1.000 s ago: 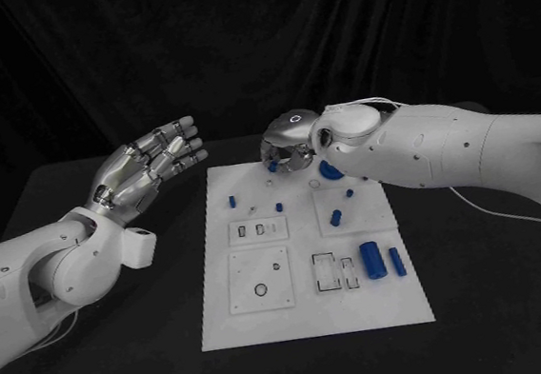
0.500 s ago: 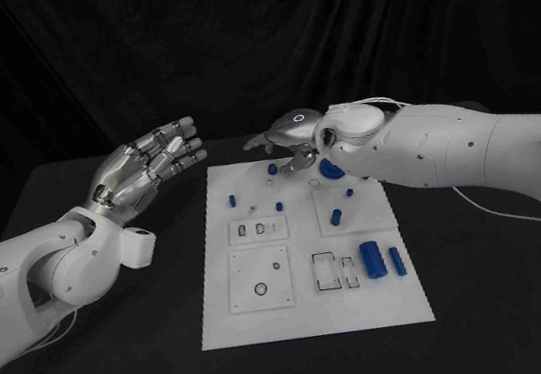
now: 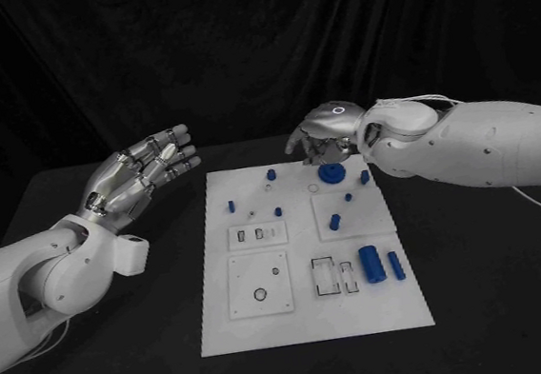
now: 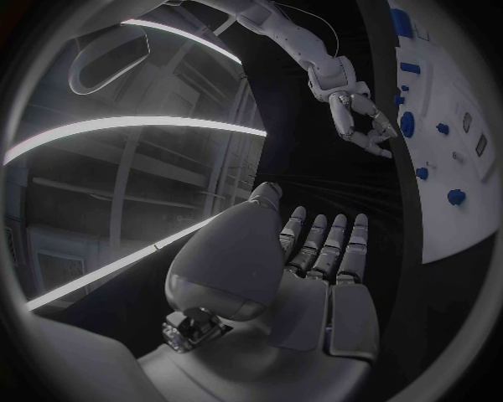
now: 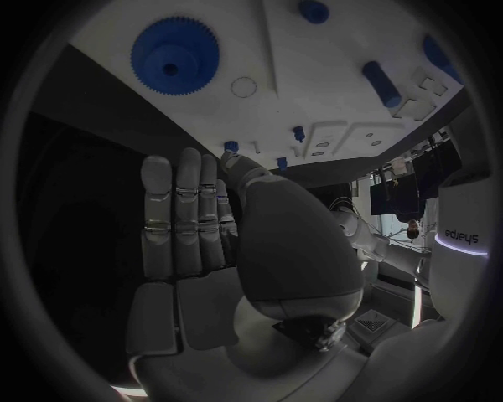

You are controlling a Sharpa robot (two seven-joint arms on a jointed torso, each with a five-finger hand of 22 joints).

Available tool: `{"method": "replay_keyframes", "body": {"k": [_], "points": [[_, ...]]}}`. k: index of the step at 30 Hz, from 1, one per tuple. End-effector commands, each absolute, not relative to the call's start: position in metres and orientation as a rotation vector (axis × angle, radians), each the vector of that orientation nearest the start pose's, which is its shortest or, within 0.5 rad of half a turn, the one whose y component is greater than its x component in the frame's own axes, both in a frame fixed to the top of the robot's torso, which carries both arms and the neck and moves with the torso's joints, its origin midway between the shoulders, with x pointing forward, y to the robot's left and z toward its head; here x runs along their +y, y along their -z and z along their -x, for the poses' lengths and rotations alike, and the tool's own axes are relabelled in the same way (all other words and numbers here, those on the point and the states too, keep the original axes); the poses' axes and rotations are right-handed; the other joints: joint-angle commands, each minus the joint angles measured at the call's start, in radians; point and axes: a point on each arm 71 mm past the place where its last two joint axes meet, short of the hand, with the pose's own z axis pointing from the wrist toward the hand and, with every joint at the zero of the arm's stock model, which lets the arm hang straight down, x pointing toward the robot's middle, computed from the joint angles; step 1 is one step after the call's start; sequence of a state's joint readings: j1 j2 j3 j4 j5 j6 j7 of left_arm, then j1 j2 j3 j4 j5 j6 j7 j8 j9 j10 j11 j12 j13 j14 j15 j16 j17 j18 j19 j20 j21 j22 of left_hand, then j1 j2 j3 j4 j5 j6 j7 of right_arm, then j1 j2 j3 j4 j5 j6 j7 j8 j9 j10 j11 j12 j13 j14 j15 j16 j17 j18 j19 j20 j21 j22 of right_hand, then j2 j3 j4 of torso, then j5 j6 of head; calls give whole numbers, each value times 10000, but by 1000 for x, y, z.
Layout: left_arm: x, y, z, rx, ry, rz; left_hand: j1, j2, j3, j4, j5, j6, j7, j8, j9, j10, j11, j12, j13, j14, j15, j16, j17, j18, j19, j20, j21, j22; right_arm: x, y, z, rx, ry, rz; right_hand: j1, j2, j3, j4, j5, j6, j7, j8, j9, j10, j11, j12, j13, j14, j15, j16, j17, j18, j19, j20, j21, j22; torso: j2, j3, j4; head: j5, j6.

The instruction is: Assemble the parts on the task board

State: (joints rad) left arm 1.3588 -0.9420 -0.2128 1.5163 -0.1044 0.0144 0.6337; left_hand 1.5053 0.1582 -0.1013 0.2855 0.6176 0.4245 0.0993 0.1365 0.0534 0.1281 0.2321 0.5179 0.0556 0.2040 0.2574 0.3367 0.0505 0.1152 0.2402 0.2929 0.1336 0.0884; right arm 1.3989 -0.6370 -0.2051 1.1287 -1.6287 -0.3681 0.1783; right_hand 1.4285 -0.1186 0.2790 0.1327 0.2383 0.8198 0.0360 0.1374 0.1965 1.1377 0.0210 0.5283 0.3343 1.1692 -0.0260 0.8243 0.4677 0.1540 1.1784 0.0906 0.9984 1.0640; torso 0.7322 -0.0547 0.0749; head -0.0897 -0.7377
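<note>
Task board [image 3: 317, 319] lies flat mid-surface, a white matte plate. Assembly looks partly done, by my judgement: blue toothed gear [image 3: 331, 174] sits at the far edge, short blue pegs [image 3: 233, 204] stand nearby, while two blue cylinders [image 3: 373, 260] lie loose beside empty rectangular slots. My right hand [image 3: 328, 136] hovers just past the gear, fingers partly curled, holding nothing. My left hand [image 3: 143, 171] is raised off the board's left side, fingers spread, empty. Both hands are smooth silver metal.

Left hand [image 3: 143, 171] is up at middle left, fingers apart. Right hand [image 3: 328, 134] is partly curled, upper middle, holding nothing.
</note>
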Motion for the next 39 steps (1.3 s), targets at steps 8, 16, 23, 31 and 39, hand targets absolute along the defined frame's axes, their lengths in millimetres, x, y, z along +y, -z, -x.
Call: {"method": "replay_keyframes", "body": {"k": [8,16,23,31,39], "points": [[246,144,-482,13952,18282,7315,35,13,69,-13,17,58,-103,30,-7,39,68,155,28,73,-4,101,21,-141,15,-14,44,-10,-233,140,-548,14586,-4456,4785,-1187,-36,-1022,1009,-249,1204,-4,78,977,4331,-677,10425,12365,4016,-704,7465,11031,-1296,3357,-708,4966,4436,-103,-31,-127,127,-90],[246,144,-482,14035,18312,7334,50,39,101,-11,27,100,-84,48,-1,75,102,235,37,111,-6,158,27,-142,7,-15,40,-17,-249,148,-551,15368,-3687,4283,-1575,13,-1216,1413,407,718,186,271,1792,4331,-520,10425,12365,4016,-601,7465,11031,-1540,3924,-655,5724,5068,-110,-25,-226,231,-172],[246,145,-483,14069,18343,7326,62,53,121,-12,35,114,-74,55,1,91,112,270,41,149,2,209,34,-143,11,-15,43,-17,-256,161,-553,15937,-3297,4047,-1456,42,-1147,1277,654,181,347,129,1936,4331,-383,10425,12365,4016,-480,7465,11031,-1540,3924,-555,5724,5068,-94,-7,-204,209,-195],[246,145,-483,14085,18349,7332,68,56,129,-13,38,126,-70,60,2,95,115,278,41,164,5,227,37,-144,6,-14,40,-20,-258,172,-554,16342,-3094,3977,-1277,-101,-1121,1063,551,-403,533,-197,1765,4331,-223,10425,12365,4016,-346,7465,11031,-1540,3924,-423,5724,5068,-110,-36,-196,178,-213],[246,145,-483,14111,18379,7325,68,56,129,-13,38,126,-70,60,2,95,115,278,41,164,5,227,37,-144,6,-14,40,-20,-255,178,-555,16268,-3206,4022,-1183,-233,-1184,1134,-97,-441,599,-274,1562,4331,-153,10425,12365,4016,-276,7465,11031,-1540,3924,-336,5724,5068,-126,-35,-195,151,-231]]}}
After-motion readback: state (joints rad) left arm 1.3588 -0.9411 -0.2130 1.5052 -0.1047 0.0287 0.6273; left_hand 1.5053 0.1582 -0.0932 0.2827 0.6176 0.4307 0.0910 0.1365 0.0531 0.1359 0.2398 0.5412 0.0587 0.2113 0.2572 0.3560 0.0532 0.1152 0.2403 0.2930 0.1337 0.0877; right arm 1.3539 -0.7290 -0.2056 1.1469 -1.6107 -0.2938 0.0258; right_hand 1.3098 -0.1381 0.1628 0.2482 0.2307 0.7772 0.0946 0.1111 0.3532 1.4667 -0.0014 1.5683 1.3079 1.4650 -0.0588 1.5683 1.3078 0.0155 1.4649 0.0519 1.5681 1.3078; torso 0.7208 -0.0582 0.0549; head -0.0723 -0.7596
